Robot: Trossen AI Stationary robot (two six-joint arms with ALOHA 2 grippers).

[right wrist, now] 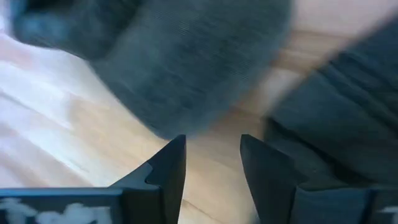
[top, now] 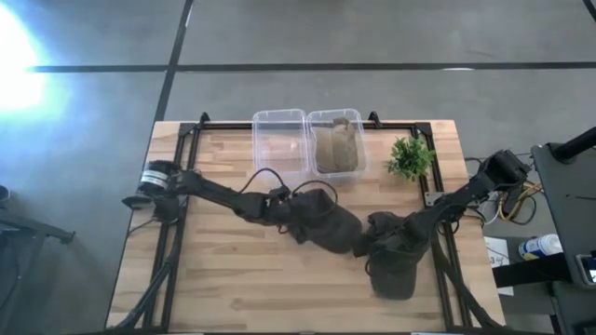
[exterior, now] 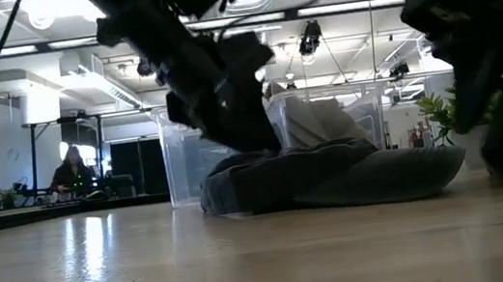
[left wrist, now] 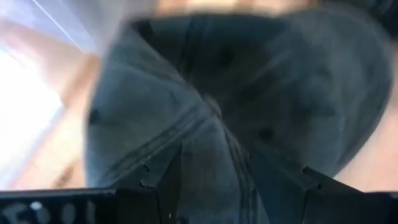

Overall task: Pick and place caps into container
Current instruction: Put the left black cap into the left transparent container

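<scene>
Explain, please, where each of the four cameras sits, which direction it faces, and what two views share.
High view: above the table, facing straight down; both arms, clear plastic containers, small green plant.
Low view: table-top height, facing level into the room; arms descend over the dark olive fabric cap.
Left wrist view: on the left arm, facing that cap; left gripper is part open over its fabric.
Right wrist view: on the right arm; open right gripper above wood.
Shared: high and low views both show the cap.

Two dark caps (top: pixel 337 229) (top: pixel 393 272) lie on the wooden table, one mid-table and one toward the front right. A tan cap (top: pixel 337 147) sits crumpled inside the right-hand clear container (top: pixel 358 119).
</scene>
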